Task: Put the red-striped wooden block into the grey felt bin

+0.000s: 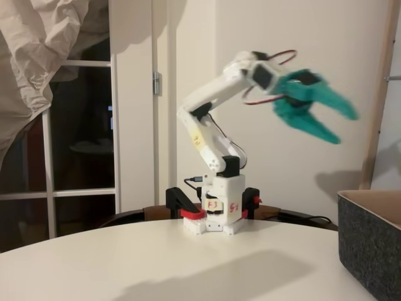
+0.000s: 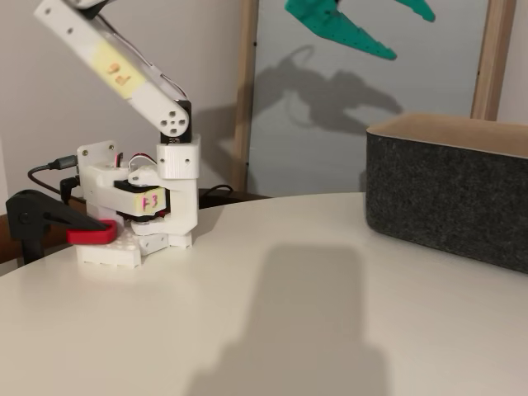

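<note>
White round table, pale wall behind; teal gripper raised high, jaws spread, nothing between; grey felt bin below, toward picture right

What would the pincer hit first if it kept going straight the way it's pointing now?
Probably nothing soon: the open, empty pincer points right and slightly down, high above the table. The grey felt bin sits lower; depth is unclear.
</note>
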Available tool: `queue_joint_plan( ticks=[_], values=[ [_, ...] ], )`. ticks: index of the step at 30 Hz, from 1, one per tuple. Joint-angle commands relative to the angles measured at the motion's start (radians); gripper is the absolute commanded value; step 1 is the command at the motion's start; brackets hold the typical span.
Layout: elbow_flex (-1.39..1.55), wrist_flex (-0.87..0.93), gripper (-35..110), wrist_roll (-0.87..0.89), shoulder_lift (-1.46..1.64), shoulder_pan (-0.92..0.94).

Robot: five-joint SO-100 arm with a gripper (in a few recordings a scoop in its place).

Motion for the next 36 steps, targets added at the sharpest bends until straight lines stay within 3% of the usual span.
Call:
queue_joint_plan(
  ticks=[1,5,11,16,21,36],
  values=[
    [0.091,0.0,16,0.126,0.14,0.209],
    [0.173,-0.003,18,0.227,0.189,0.462],
    [0.345,-0.012,18,0.242,0.249,0.788],
    [0.615,-0.183,13,0.23,0.321,0.976],
    [0.838,-0.414,12,0.202,0.336,1.081],
    [1.086,-0.416,12,0.267,0.687,1.266]
  ],
)
